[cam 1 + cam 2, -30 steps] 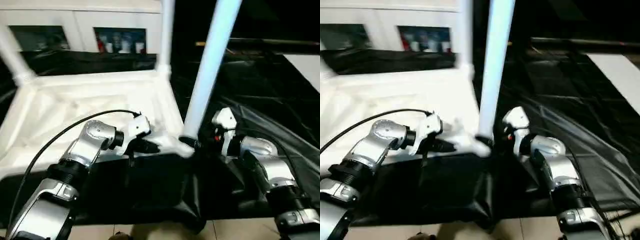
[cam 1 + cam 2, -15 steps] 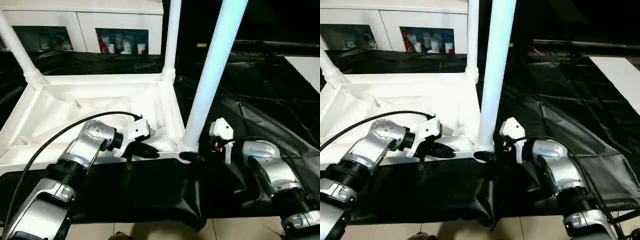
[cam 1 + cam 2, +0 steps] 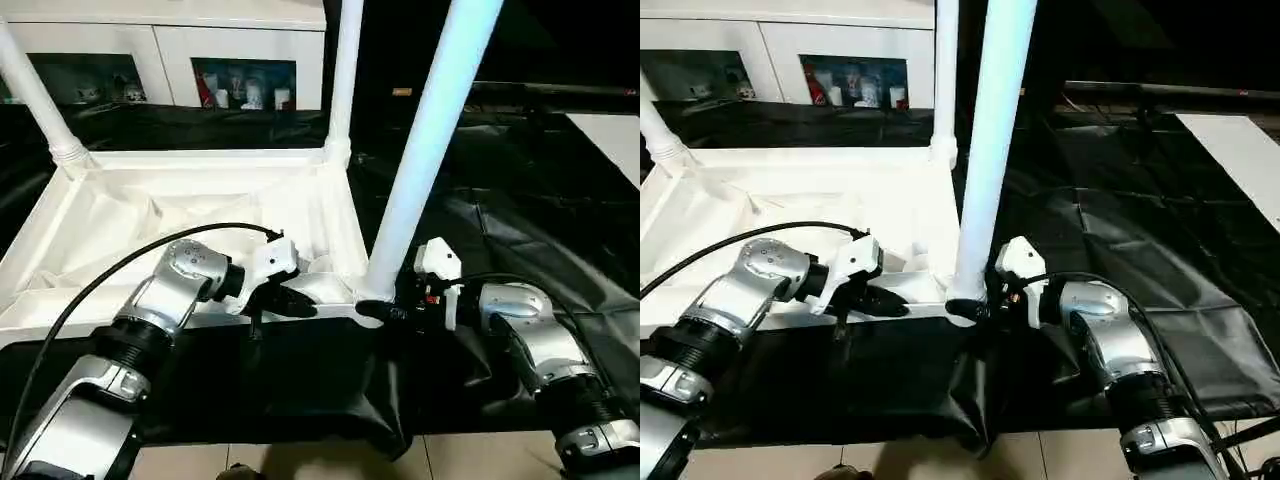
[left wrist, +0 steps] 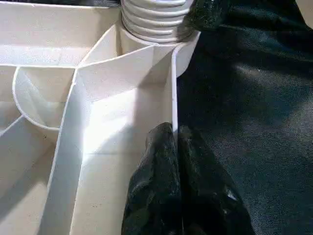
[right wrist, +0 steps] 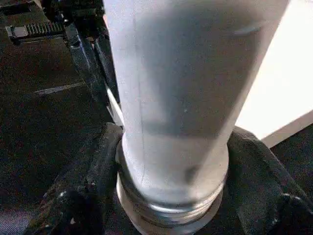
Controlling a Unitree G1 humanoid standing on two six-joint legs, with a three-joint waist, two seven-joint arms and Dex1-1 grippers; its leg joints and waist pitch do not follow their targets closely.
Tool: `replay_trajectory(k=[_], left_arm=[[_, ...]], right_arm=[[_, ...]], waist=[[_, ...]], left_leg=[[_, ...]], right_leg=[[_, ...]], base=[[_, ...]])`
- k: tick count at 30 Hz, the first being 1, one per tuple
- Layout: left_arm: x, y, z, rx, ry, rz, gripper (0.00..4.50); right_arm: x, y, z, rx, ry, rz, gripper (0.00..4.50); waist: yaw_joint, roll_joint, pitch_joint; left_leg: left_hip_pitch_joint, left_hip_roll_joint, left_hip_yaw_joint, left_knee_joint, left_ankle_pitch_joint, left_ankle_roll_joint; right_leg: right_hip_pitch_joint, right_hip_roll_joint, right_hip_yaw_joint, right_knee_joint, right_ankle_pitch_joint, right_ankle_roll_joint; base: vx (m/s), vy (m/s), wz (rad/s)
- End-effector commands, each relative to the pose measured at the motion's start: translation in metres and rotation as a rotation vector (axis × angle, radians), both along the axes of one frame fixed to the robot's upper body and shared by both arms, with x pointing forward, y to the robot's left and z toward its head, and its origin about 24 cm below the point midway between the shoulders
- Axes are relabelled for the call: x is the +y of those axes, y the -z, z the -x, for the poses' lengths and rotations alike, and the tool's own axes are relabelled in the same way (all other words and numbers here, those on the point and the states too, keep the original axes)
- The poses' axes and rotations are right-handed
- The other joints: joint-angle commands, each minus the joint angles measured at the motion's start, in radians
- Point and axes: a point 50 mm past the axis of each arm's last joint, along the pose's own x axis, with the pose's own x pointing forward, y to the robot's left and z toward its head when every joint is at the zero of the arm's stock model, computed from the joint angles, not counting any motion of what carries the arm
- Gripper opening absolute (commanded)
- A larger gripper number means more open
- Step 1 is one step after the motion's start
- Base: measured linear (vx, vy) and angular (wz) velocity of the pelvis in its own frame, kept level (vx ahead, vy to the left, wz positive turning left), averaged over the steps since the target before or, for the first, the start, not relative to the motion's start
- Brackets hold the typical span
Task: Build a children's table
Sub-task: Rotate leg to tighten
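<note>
**Operator:** Report assembly status.

**Technician:** The tabletop (image 3: 180, 200) lies upside down on the bench (image 3: 520, 200), ribbed underside up. Three legs are visible standing in corner sockets: the far-left leg (image 3: 35, 95) at 10 o'clock, the far-right leg (image 3: 342, 75) at 12 o'clock, and the near-right leg (image 3: 425, 160) at the corner closest to the robot. The near-left corner is hidden behind the left forearm, so a fourth leg cannot be confirmed.

**Operator:** End effector states?

**Technician:** The left end effector (image 4: 175, 147) is pinched together on the thin side wall of the tabletop, just beside the near-right socket. The right end effector (image 5: 171, 196) has one finger on each side of the near-right leg at its threaded base, right against it; whether they clamp it or merely bracket it, I cannot tell. Judgement: this leg is being seated or tightened; a thread ring is exposed above the socket.

**Operator:** Surface and room?

**Technician:** The bench is covered with wrinkled black sheeting that hangs over the near edge. At 11 o'clock stands a white cabinet (image 3: 150, 40) with glass doors and small items inside. Pale floor is visible below the bench edge.
</note>
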Motion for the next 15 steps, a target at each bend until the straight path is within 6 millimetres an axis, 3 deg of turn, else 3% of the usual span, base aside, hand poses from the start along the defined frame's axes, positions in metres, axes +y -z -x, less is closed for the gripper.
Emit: replay_trajectory(k=[1,8,9,10,11,12,13,15], left_arm=[[0.001,0.005,0.002,0.027,0.026,-0.045,0.0],[-0.003,0.011,-0.003,0.004,-0.059,-0.061,0.0],[-0.006,0.013,-0.006,0.003,-0.103,-0.051,0.0],[-0.009,0.013,-0.008,-0.008,-0.138,-0.047,0.0],[-0.011,0.014,-0.01,-0.017,-0.163,-0.044,0.0],[-0.015,0.016,-0.012,-0.021,-0.199,-0.054,0.0],[-0.018,0.017,-0.014,-0.026,-0.231,-0.063,0.0],[-0.028,0.019,-0.021,-0.042,-0.342,-0.06,0.0]], right_arm=[[0.002,-0.002,-0.002,-0.015,-0.016,0.007,2.77],[0.002,0.005,-0.007,0.037,0.141,-0.075,2.72],[0.003,0.01,-0.01,0.062,0.217,-0.087,2.72],[0.005,0.014,-0.012,0.073,0.28,-0.085,2.72],[0.006,0.017,-0.013,0.08,0.323,-0.083,2.72],[0.009,0.022,-0.016,0.108,0.409,-0.084,2.72],[0.012,0.027,-0.018,0.133,0.477,-0.087,2.72],[0.024,0.031,-0.022,0.157,0.58,-0.11,2.72]], waist=[[0.002,-0.007,-0.071],[-0.001,-0.003,-0.063],[-0.004,-0.004,-0.061],[-0.004,0.002,-0.058],[-0.007,0.0,-0.057],[-0.008,0.007,-0.054],[-0.011,0.003,-0.052],[-0.019,0.014,-0.048]], left_leg=[[0.021,0.041,-0.015,-0.059,-0.092,0.085],[0.022,0.04,-0.016,-0.063,-0.124,0.073],[0.024,0.041,-0.017,-0.066,-0.147,0.057],[0.025,0.04,-0.018,-0.068,-0.161,0.048],[0.027,0.04,-0.019,-0.071,-0.185,0.029],[0.028,0.04,-0.021,-0.074,-0.203,0.019],[0.027,0.039,-0.023,-0.079,-0.231,-0.002],[0.034,0.04,-0.027,-0.086,-0.293,-0.037]], right_leg=[[0.05,-0.059,0.036,-0.056,0.037,-0.286],[0.046,-0.059,0.037,-0.063,-0.01,-0.281],[0.044,-0.061,0.038,-0.068,-0.051,-0.277],[0.042,-0.061,0.038,-0.071,-0.076,-0.273],[0.041,-0.062,0.039,-0.076,-0.117,-0.264],[0.039,-0.062,0.038,-0.079,-0.144,-0.258],[0.041,-0.061,0.037,-0.083,-0.194,-0.24],[0.033,-0.062,0.039,-0.093,-0.27,-0.214]], base=[[0.0,0.0,0.0],[0.0,0.0,0.0],[0.0,0.0,0.0],[0.0,0.0,0.0],[0.0,0.0,0.0],[0.0,0.0,0.0],[0.0,0.0,0.0],[0.0,0.0,0.0]])
